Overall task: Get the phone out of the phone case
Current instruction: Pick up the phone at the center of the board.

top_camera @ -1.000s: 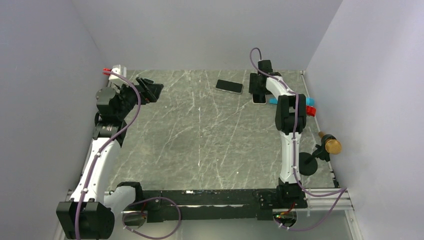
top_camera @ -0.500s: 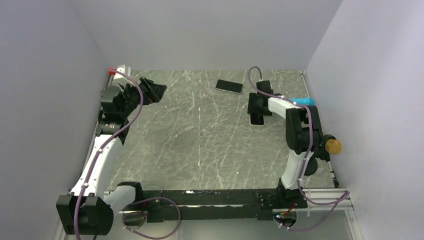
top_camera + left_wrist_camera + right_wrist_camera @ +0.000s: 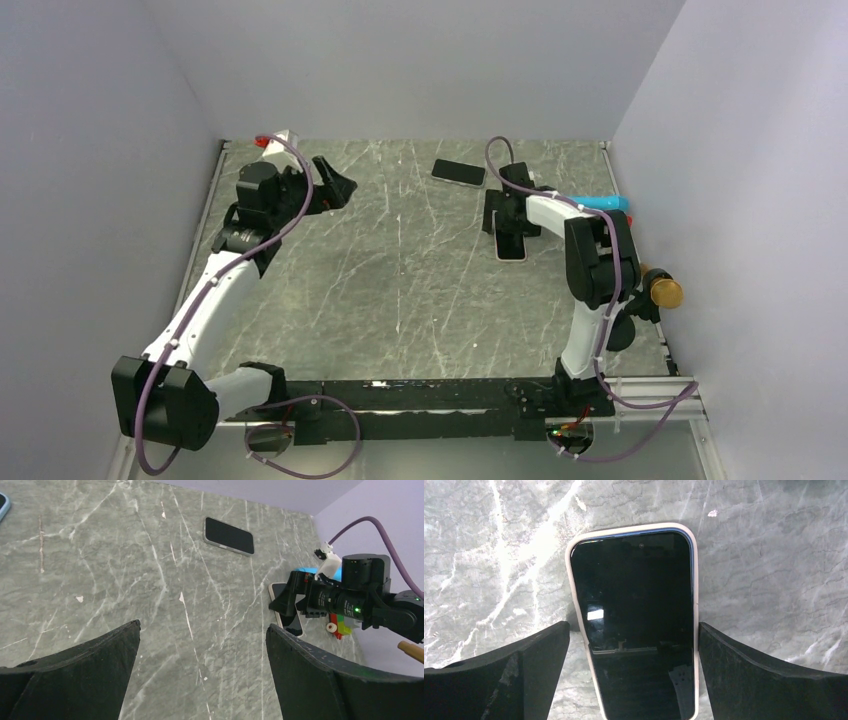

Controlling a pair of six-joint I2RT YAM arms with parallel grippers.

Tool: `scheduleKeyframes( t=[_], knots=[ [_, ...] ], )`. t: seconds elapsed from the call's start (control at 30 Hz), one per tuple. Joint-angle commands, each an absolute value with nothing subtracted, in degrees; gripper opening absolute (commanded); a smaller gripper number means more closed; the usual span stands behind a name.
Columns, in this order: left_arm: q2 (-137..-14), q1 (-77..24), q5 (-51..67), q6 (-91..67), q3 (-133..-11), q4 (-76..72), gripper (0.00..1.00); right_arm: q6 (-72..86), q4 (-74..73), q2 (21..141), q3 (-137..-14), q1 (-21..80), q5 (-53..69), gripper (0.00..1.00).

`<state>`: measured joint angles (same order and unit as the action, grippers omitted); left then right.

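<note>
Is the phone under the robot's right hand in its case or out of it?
In its case: the right wrist view shows a pale rim running all around the phone and its dark screen.

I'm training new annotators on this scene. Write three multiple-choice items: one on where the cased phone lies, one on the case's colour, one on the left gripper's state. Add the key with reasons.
1. Where does the cased phone lie?
A. Flat on the table, between the fingers of the right gripper
B. Propped against the back wall
C. On the arms' base rail

2. What colour is the phone case?
A. Red
B. Off-white
C. Green

3. What state is the left gripper in?
A. Shut on a phone
B. Shut on a block
C. Open, holding nothing

Key: 1 A, the right wrist view shows it screen up with a finger on either side; 2 B, a pale rim frames the dark screen; 3 C, only table shows between its fingers.
</note>
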<state>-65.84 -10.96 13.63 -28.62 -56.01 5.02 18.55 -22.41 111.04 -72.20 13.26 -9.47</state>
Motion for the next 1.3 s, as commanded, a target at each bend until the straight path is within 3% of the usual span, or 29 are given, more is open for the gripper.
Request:
scheduleKeyframes(
  t=[0.0, 0.07, 0.17, 0.27, 0.33, 0.53, 0.67, 0.83, 1.13, 1.27],
  knots=[
    [-64.48, -12.56, 12.68, -27.67, -57.11, 3.12, 0.99, 19.49, -26.16, 112.36, -70.94, 14.24, -12.63, 1.0],
    [-64.47, -12.65, 14.26, -27.61, -56.81, 2.19, 0.99, 19.11, -24.32, 111.6, -69.08, 14.24, -10.86, 0.91],
    [-64.96, -12.73, 19.17, -27.72, -56.0, -1.24, 0.99, 19.13, -23.15, 111.55, -68.69, 14.36, -9.0, 0.58],
    [-65.5, -13.84, 20.87, -26.79, -56.25, -1.55, 0.88, 20.28, -22.99, 111.87, -69.32, 14.43, -8.32, 0.27],
    [-66.22, -15.14, 22.03, -26.57, -56.94, -0.84, 0.84, 21.96, -22.92, 110.77, -69.3, 14.82, -7.98, 0.0],
    [-67.85, -25.68, 22.59, -25.68, -55.62, -2.92, 0.86, 33.88, -11.19, 96.43, -59.75, 17.31, -0.82, 0.0],
    [-69.72, -29.35, 21.58, -21.99, -58.14, 2.11, 0.81, 40.92, -6.47, 90.68, -57.64, 18.83, 4.3, 0.0],
    [-70.86, -32.32, 19.88, -19.83, -59.28, 4.79, 0.75, 50.44, -2.32, 82.18, -54.16, 22.97, 0.98, 0.0],
    [-73.42, -37.4, 17.69, -19.23, -59.38, 5.88, 0.84, 73.16, 6.3, 72.81, -46.51, 31.61, -10.2, 0.0],
    [-75.11, -38.7, 15.64, -18.41, -60.21, 7.55, 0.78, 77.06, 8.28, 70.39, -44.1, 34.93, -14.35, 0.0]
  ],
)
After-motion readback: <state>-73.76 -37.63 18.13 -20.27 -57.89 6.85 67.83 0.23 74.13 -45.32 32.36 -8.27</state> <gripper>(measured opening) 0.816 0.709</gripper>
